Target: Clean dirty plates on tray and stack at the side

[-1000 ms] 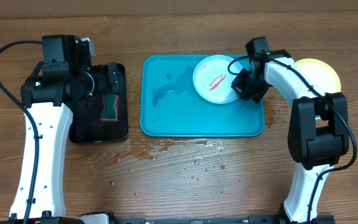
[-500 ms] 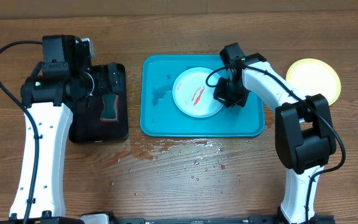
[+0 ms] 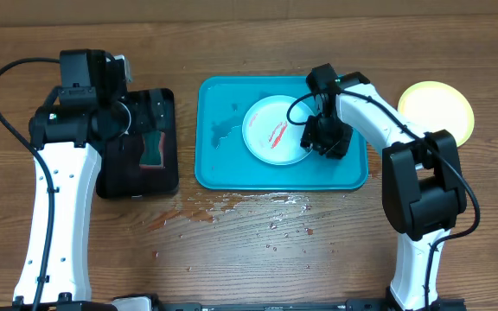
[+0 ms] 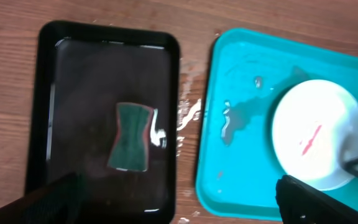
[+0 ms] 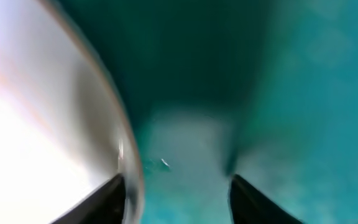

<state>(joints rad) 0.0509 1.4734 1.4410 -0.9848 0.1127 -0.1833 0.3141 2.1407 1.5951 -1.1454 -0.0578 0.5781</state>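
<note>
A white plate [image 3: 275, 130] with a red smear lies flat in the middle of the turquoise tray [image 3: 223, 164]. My right gripper [image 3: 316, 138] sits low at the plate's right edge, jaws open. In the right wrist view the plate's rim [image 5: 126, 155] runs just inside the left fingertip [image 5: 101, 202], and bare tray [image 5: 260, 74] fills the rest of the gap of the right gripper [image 5: 179, 200]. A yellow-green plate [image 3: 439, 112] rests on the table right of the tray. My left gripper [image 3: 150, 121] hangs open above the black tray, holding nothing.
A black tray [image 3: 137, 173] with a green and pink sponge [image 3: 152, 149] stands left of the turquoise tray; the left wrist view shows the sponge [image 4: 131, 144] in shallow water. Water puddles lie in the turquoise tray and on the wood in front of it [image 3: 232, 207].
My right gripper carried the white plate left from the tray's back right corner toward its middle, set it down and opened its jaws. The left arm stayed still.
</note>
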